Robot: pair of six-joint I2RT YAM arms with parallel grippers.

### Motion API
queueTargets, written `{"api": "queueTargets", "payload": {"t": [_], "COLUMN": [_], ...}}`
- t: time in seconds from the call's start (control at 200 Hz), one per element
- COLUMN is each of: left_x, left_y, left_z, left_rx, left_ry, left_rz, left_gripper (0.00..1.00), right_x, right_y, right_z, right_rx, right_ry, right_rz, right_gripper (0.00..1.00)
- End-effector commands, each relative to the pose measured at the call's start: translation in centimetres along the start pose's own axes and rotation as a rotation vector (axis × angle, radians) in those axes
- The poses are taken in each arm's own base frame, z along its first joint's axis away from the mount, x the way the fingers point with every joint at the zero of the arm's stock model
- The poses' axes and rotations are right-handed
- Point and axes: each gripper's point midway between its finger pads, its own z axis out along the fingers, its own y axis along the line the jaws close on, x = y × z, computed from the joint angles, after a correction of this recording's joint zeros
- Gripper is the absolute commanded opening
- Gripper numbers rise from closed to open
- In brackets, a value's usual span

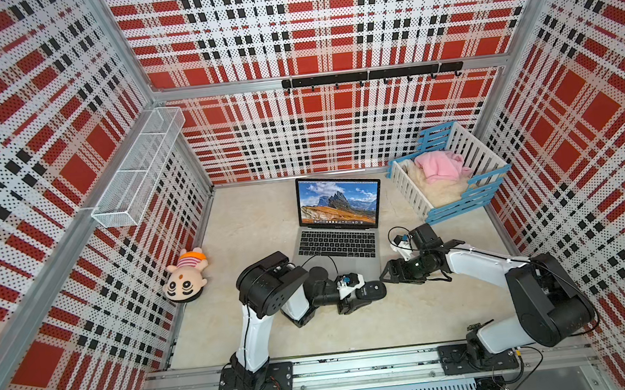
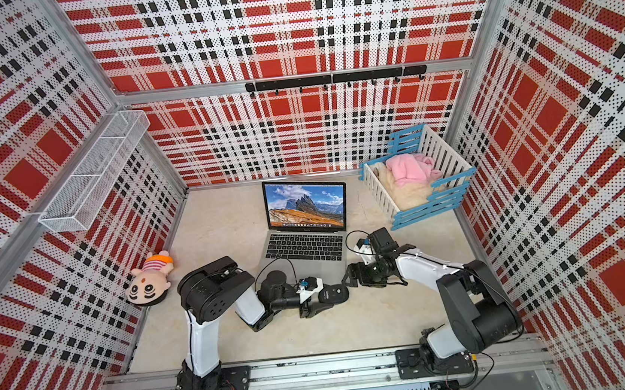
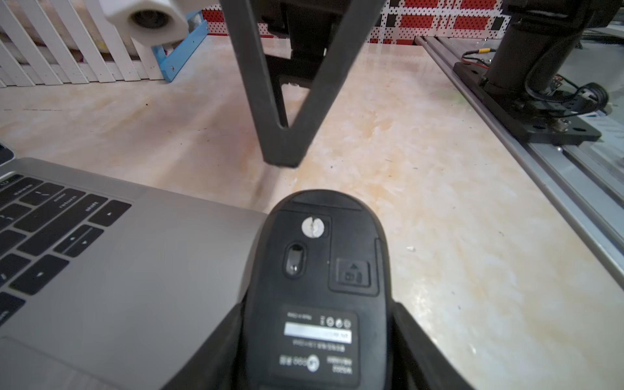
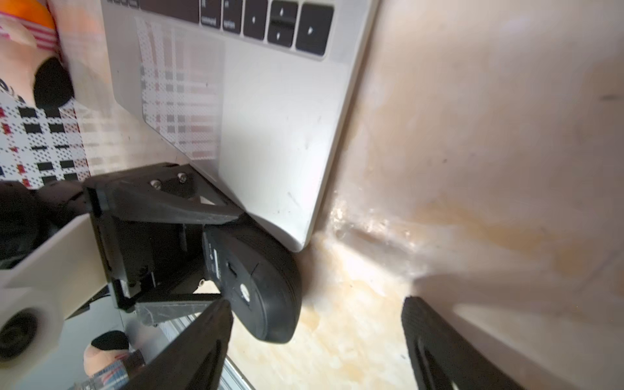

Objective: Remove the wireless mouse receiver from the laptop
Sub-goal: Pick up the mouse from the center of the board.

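**The receiver is out of sight; I can't confirm it's unplugged.**
Nothing sticks out of the laptop (image 1: 337, 240) edges I can see. My left hand (image 1: 360, 297) clamps the mouse (image 1: 372, 288), underside showing, at the laptop's near right corner. My right hand (image 4: 314, 314) hangs just right of it, fingers wide, empty.

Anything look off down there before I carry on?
Yes: the black mouse is clamped in the left gripper with its underside turned up, at the front corner of the laptop. The right gripper hangs open and empty beside it. No receiver shows in any view, so I cannot tell where it is.
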Motion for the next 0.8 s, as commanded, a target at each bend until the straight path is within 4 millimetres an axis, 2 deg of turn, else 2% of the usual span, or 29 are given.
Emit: {"api": "queueTargets", "payload": {"t": [0.0, 0.2, 0.356, 0.586, 0.797], "left_x": [2.9, -2.0, -5.3, -7.0, -7.2], "left_y": [-1.0, -0.3, -0.3, -0.7, -0.7], "left_z": [-0.8, -3.0, -4.1, -4.1, -4.5], "left_rx": [-0.008, -0.096, -0.117, -0.120, -0.136], "left_ry": [0.122, 0.028, -0.022, 0.001, 0.005], "left_rz": [-0.114, -0.011, 0.051, 0.119, 0.128], "left_gripper": [0.26, 0.24, 0.24, 0.24, 0.24], "right_x": [-2.0, -2.9, -2.7, -1.5, -0.9], "right_y": [2.6, 7.2, 8.4, 12.1, 12.3], "right_z": [-1.4, -3.4, -3.7, -3.8, -3.5], "right_rx": [-0.122, -0.337, -0.402, -0.530, -0.547], "right_ry": [-0.089, -0.131, -0.096, -0.025, 0.001], "right_rz": [-0.037, -0.127, -0.141, -0.213, -0.210], "right_gripper": [0.86, 0.86, 0.87, 0.85, 0.74]}}
